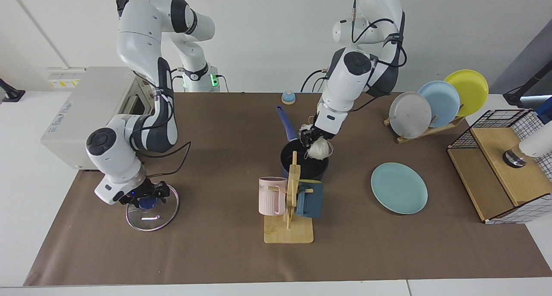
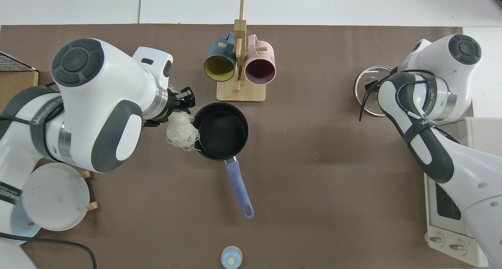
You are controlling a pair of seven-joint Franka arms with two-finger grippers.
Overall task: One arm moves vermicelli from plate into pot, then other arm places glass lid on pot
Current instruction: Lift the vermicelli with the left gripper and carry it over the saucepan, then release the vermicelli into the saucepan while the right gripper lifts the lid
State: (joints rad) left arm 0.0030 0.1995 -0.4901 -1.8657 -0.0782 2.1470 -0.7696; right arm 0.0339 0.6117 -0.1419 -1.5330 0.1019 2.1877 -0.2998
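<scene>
Nearest you in the facing view, the wooden mug rack (image 1: 289, 214) stands with a pink mug (image 1: 271, 195) and a dark blue mug (image 1: 309, 199) hung on it. Off to one side your right gripper (image 1: 145, 196) sits low over the glass lid (image 1: 152, 209), which lies flat on the brown mat; its fingers flank the blue knob, though you cannot tell whether they are pressed on it. On the other side the teal plate (image 1: 399, 187) lies bare on the mat. Just behind the rack sits the pot (image 1: 304, 159), its blue handle pointing toward the arm bases. Your left gripper (image 1: 311, 137) hangs above the pot's rim, fingers pinched on the vermicelli (image 1: 319, 148), which dangles in a loose whitish clump; from the top view the clump (image 2: 181, 131) straddles the rim. Farther back, white, light blue and yellow plates (image 1: 440, 103) stand in a rack.
</scene>
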